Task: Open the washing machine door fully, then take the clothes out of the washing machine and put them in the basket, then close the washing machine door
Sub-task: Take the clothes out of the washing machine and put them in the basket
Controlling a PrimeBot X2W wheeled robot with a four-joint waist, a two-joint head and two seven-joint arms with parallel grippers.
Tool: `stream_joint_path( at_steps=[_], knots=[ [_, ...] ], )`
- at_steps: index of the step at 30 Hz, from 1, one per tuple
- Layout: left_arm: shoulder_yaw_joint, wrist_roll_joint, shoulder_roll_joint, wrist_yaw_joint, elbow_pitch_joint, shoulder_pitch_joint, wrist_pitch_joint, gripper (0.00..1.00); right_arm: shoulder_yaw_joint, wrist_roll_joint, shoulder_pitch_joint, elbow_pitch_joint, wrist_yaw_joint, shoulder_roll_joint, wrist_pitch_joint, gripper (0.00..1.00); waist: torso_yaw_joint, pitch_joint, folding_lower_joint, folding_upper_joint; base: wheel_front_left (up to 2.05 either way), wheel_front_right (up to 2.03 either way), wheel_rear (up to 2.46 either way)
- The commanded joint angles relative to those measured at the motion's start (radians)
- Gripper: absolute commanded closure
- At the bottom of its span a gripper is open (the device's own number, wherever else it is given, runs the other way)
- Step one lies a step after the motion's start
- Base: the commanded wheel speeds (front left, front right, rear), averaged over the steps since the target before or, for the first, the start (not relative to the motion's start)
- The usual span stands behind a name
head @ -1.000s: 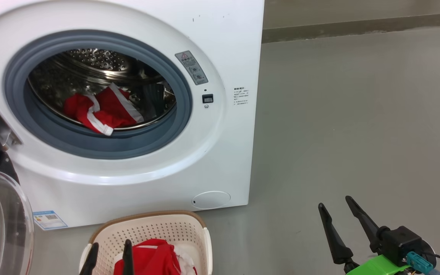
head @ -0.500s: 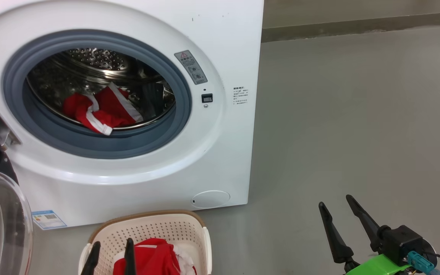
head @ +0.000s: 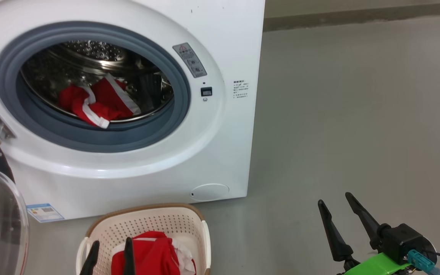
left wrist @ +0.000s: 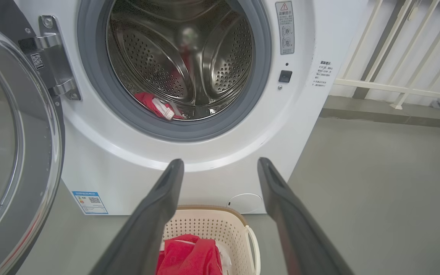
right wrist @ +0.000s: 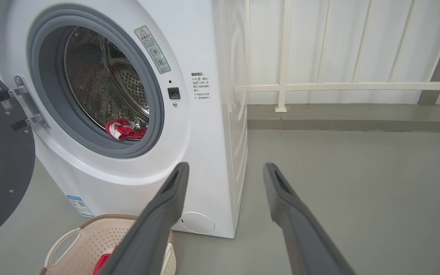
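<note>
— Where are the clothes [head: 94, 103] now?
— Some lie at the front of the drum [head: 90, 57], ahead of the left hand [head: 112, 241] and higher up. A red pile [head: 151, 256] sits in the basket [head: 147, 221], just beneath that hand's fingertips.
— And the basket itself?
— On the floor [head: 357, 114], between that hand and the washing machine [head: 224, 38].
— The washing machine door [left wrist: 13, 133]?
— Swung wide open, off to the left hand's left.
— And the hands?
— Both spread wide, gripping nothing. The right hand [head: 334, 198] hangs over bare floor, well to the right of the basket, clear of the machine.
</note>
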Motion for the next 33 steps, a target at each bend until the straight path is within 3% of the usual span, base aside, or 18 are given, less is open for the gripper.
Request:
stream_joint_path(
  at_steps=[1, 7, 15, 22, 33],
  knots=[
    [0.032, 0.006, 0.008, 0.01, -0.016, -0.056, -0.001, 0.0, 0.025, -0.009, -0.024, -0.032, 0.006, -0.005, -0.001, 0.0, -0.003, 0.019, 0.0, 0.0, 0.0, 0.0, 0.0],
    [0.037, -0.019, 0.01, -0.014, 0.044, -0.15, -0.035, 0.0, 0.023, -0.021, -0.054, -0.06, 0.006, -0.005, 0.008, 0.0, -0.019, 0.108, 0.0, 0.0, 0.0, 0.0, 0.0],
    [0.037, -0.015, 0.063, -0.068, 0.212, -0.379, -0.054, 0.0, 0.024, -0.023, -0.125, -0.09, 0.006, -0.005, -0.002, 0.0, -0.048, 0.275, 0.0, 0.0, 0.0, 0.0, 0.0],
    [0.041, 0.002, 0.121, -0.097, 0.376, -0.568, -0.059, 0.0, 0.055, -0.004, -0.194, -0.077, 0.006, -0.005, -0.031, 0.0, -0.094, 0.389, 0.0, 0.0, 0.0, 0.0, 0.0],
    [0.039, 0.043, 0.264, -0.137, 0.561, -0.862, 0.055, 0.0, 0.111, 0.063, -0.286, -0.009, 0.006, -0.005, -0.077, 0.0, -0.171, 0.515, 0.0, 0.0, 0.0, 0.0, 0.0]
  ],
)
